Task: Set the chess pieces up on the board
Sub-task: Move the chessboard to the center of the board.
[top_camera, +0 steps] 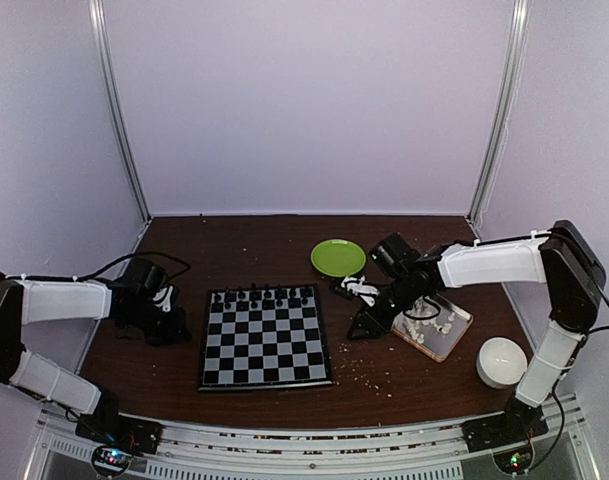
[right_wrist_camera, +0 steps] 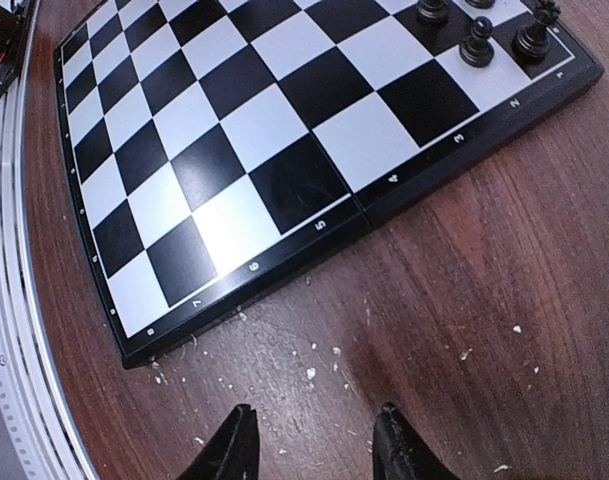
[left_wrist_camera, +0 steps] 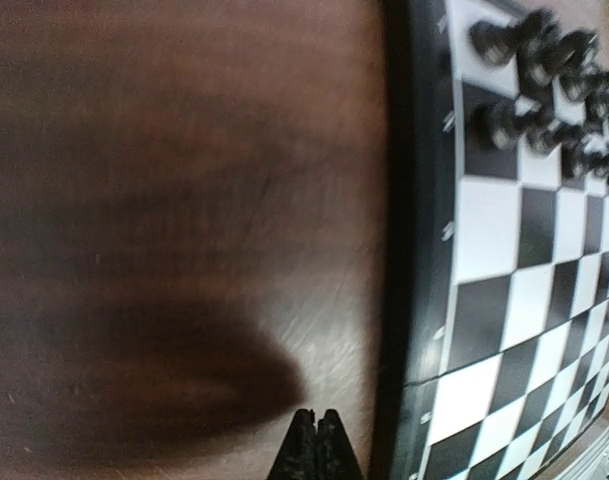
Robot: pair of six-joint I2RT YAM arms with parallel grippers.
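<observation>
Board: flat square black-and-pale-grey checked chessboard, lying level, centre.
Pieces: tiny white plastic chessmen, jumbled, right of the chessboard.

near six rows of the board lie open, black chessmen crowding the far two. bare table left of it; on the right the clear tray, white bowl and green plate narrow the lane.

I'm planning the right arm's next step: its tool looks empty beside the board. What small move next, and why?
Probably swing the right tool over to the clear tray and lower onto one white piece. Its fingers stand apart with nothing between, and the near rows of the board are bare.
</observation>
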